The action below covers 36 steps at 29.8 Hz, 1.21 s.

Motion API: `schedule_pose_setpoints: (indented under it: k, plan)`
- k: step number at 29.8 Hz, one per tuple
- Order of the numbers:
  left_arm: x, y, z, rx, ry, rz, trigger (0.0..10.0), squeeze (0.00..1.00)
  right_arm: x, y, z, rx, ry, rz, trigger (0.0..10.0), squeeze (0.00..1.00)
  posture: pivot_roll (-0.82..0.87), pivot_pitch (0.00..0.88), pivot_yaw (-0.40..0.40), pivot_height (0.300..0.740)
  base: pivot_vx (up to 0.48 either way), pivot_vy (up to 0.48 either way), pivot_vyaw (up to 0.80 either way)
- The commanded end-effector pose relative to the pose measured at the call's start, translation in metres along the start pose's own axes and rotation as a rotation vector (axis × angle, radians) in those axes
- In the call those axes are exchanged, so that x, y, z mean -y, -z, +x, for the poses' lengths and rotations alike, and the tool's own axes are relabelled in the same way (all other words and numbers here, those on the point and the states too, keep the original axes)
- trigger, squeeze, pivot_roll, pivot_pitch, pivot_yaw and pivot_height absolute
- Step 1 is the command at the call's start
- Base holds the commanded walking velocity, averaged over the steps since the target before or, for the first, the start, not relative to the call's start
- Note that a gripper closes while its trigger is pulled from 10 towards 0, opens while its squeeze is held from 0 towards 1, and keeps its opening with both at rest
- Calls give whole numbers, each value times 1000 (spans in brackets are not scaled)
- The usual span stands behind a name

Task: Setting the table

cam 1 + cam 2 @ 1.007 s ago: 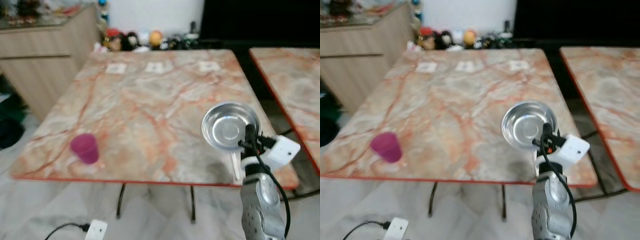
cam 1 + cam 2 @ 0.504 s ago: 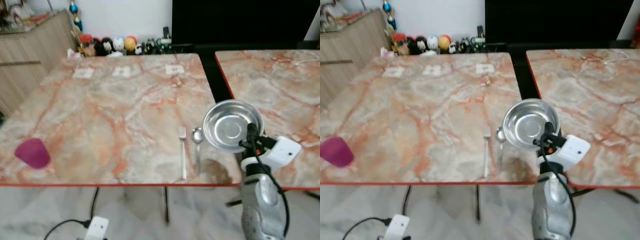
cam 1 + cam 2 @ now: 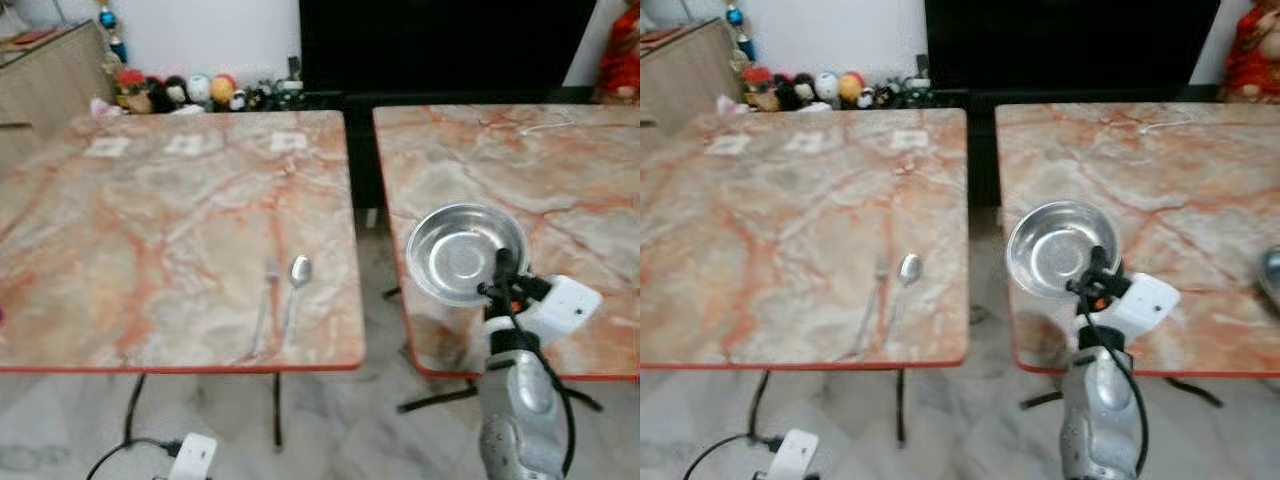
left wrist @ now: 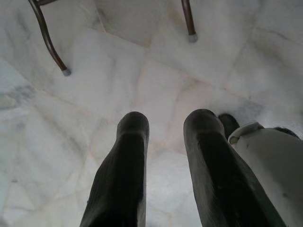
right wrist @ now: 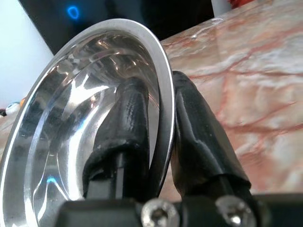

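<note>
A shiny steel bowl (image 3: 462,255) is held up in front of me, tilted, over the near edge of the right marble table (image 3: 560,170). My right gripper (image 3: 502,268) is shut on its rim: in the right wrist view one finger (image 5: 128,118) lies inside the bowl (image 5: 71,109) and the other outside. A fork (image 3: 266,300) and a spoon (image 3: 297,275) lie side by side on the left marble table (image 3: 150,230), near its front right corner. My left gripper (image 4: 165,123) hangs over the white floor, open and holding nothing.
A narrow gap separates the two tables. Small white cards (image 3: 288,142) lie at the left table's far side. Another steel dish (image 3: 1272,275) shows at the right table's edge. Toys (image 3: 200,90) and a black cabinet (image 3: 440,50) stand behind. The white camera housing on my left gripper shows above the floor.
The camera has swung to the right: the pink cup has left the picture and the right table has come in. The bowl stays held in my right gripper.
</note>
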<state>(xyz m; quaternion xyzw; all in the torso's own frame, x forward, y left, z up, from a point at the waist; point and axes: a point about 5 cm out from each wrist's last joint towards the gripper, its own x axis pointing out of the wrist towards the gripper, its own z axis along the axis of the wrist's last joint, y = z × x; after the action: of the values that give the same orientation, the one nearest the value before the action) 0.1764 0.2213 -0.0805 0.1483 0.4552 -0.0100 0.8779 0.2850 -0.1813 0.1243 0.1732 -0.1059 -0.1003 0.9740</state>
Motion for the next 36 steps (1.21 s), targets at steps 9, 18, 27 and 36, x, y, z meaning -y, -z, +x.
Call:
schedule_pose_setpoints:
  k: [9, 18, 27, 36]
  plan:
    - [3, 1, 0, -9, 16, 21, 10000, 0, 7, -7, 3, 36, 32, -10, 10000, 0, -170, 0, 64, 740, 0, -447, 0]
    - [3, 0, 0, -6, 13, 17, 10000, 0, 9, -12, 6, 52, 52, -15, 10000, 0, -165, 0, 64, 740, 0, -447, 0]
    - [1, 4, 0, -18, -2, 7, 10000, 0, 32, -23, 3, 115, 257, -32, 10000, 0, -164, 7, 75, 740, 0, -127, 0]
    - [-4, 1, 0, -12, -8, 0, 10000, 0, 47, -24, 8, 96, 424, 79, 10000, 0, -164, 15, 80, 740, 0, 0, 0]
